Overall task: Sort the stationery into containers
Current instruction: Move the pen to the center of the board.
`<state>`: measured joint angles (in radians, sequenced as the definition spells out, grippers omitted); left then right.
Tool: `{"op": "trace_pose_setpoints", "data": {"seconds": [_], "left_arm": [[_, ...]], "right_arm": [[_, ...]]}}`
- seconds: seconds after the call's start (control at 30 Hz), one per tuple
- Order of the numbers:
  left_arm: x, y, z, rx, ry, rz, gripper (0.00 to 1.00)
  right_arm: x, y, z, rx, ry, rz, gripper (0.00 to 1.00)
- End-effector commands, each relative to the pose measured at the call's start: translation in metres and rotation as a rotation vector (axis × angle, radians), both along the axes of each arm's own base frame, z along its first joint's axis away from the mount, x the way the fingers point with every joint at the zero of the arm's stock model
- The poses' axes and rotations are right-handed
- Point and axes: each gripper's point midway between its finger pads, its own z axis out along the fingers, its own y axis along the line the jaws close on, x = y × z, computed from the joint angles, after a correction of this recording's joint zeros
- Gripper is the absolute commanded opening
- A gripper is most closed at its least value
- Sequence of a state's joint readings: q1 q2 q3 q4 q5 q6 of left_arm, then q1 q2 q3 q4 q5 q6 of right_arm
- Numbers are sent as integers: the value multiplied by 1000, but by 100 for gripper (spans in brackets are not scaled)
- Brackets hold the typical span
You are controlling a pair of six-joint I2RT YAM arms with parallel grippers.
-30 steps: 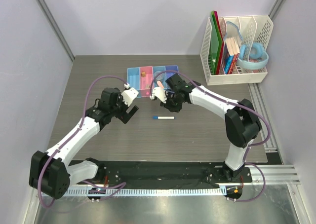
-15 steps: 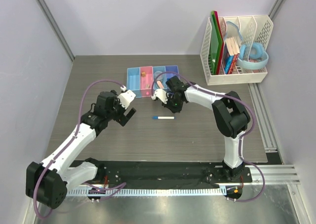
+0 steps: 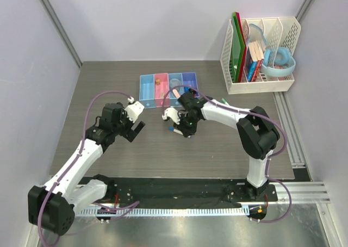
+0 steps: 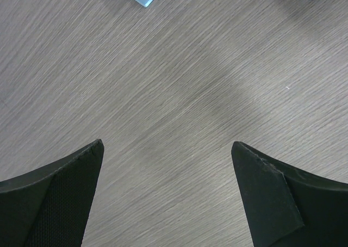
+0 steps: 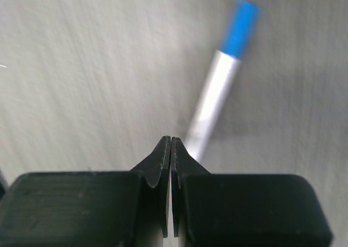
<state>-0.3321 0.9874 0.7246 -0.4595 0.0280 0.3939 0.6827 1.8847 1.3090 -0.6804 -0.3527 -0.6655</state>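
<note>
The desk (image 3: 109,84) is matte grey-brown laminate with a fine streaked wood grain. On it lies a slim white cylindrical pen with a blue cap (image 5: 212,103), smooth plastic and blurred in the right wrist view. The right tool (image 5: 171,149) is clenched. Its two black wedge-shaped tips press flat together with only a hairline seam between them, and they sit right at the pen's uncapped end. Whether they touch the barrel I cannot tell, but nothing is gripped between them.

From above, that tool covers most of the pen, and only the blue end and part of the white barrel show just left of it. The left tool (image 4: 167,144) is spread wide and holds nothing, hovering over the desk's grain well to the left of the pen.

The row of four joined translucent plastic bins (image 3: 147,86) — light blue, pink, light blue, violet-blue — stands toward the desk's far side, just beyond the right tool. One pale blue corner reaches the top edge of the left wrist view. The desk surface stretches on to the left and toward the arms' bases.
</note>
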Motion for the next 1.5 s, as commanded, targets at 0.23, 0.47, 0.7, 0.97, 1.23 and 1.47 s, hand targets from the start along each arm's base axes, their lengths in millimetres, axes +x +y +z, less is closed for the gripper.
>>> {"op": "trace_pose_setpoints", "data": {"seconds": [0.23, 0.47, 0.7, 0.97, 1.23, 1.47], "left_arm": [[-15, -4, -1, -44, 24, -25, 100], [-17, -3, -7, -45, 18, -26, 100], [-18, -4, -8, -51, 20, -27, 100], [-18, -2, -10, -43, 22, -23, 100], [-14, -1, -12, -41, 21, -20, 100], [-14, 1, -14, -42, 29, -18, 100]], "right_arm": [[-7, 52, 34, 107, -46, 39, 4], [38, 24, 44, 16, -278, -61, 1], [35, 3, 0, -67, -198, -63, 1], [24, -9, -30, -94, -110, -66, 1], [-16, -1, -32, -52, 66, 34, 1], [-52, 17, -39, -41, 160, 138, 1]]}}
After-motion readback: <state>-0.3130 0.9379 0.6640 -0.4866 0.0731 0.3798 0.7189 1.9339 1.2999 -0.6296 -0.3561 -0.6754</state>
